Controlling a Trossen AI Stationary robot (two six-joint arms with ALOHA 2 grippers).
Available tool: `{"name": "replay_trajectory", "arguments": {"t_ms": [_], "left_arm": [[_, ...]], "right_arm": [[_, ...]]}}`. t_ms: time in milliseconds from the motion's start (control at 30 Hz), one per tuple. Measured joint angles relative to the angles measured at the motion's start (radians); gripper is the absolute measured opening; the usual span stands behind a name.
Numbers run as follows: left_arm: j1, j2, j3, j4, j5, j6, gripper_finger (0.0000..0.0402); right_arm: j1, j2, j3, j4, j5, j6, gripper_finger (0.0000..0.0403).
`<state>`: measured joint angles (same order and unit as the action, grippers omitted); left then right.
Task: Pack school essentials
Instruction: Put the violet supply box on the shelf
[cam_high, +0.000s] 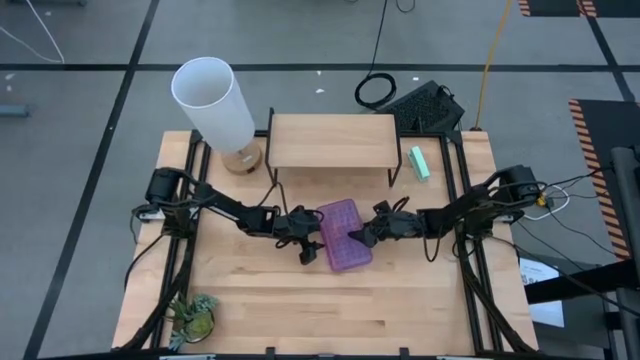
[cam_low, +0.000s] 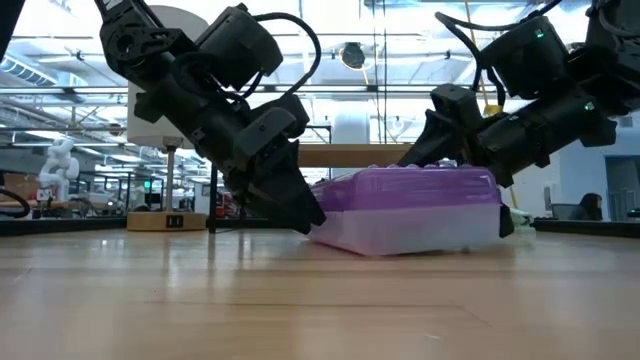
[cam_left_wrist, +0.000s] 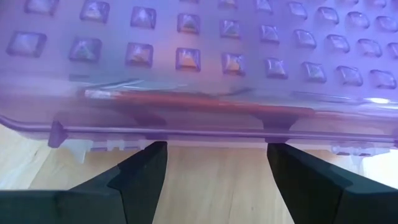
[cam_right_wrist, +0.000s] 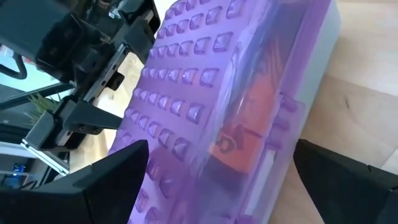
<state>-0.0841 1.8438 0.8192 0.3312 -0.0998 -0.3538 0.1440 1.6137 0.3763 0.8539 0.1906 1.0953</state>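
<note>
Jaws spread on both grippers. Left gripper (cam_high: 306, 247) at left edge of purple case (cam_high: 344, 234), mid-frame in high view; right gripper (cam_high: 356, 236) at case's right edge, nothing held. Case lid closed, orange box (cam_right_wrist: 245, 127) inside; no legible writing.

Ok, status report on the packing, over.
Left gripper open at purple studded plastic case, near its left edge. Right gripper open on the opposite side. Case lid down. Nothing in the way.
</note>
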Motion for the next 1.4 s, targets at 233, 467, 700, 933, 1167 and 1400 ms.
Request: {"name": "replay_trajectory", "arguments": {"t_ms": [233,467,700,933,1167,1400], "left_arm": [[0.0,0.003,0.0,0.029,-0.005,0.0,0.0282],[0.0,-0.03,0.0,0.011,-0.007,0.004,0.0282],[0.0,-0.099,0.0,-0.038,-0.013,0.011,0.0282],[0.001,-0.188,0.002,-0.077,-0.052,0.039,0.0282],[0.014,-0.234,0.004,-0.088,-0.075,0.085,0.0282],[0.058,-0.24,0.008,-0.108,-0.067,0.102,0.0282]], "right_arm": [[0.0,-0.04,0.0,-0.058,-0.008,-0.005,0.0386],[0.0,-0.056,0.0,-0.059,-0.012,-0.004,0.0386],[0.001,-0.112,0.0,-0.067,-0.011,-0.001,0.0386],[-0.003,-0.221,0.0,-0.105,0.016,-0.041,0.0386],[-0.007,-0.287,0.0,-0.111,0.075,-0.086,0.0386],[-0.017,-0.298,0.04,-0.119,0.163,-0.158,0.0386]]}}
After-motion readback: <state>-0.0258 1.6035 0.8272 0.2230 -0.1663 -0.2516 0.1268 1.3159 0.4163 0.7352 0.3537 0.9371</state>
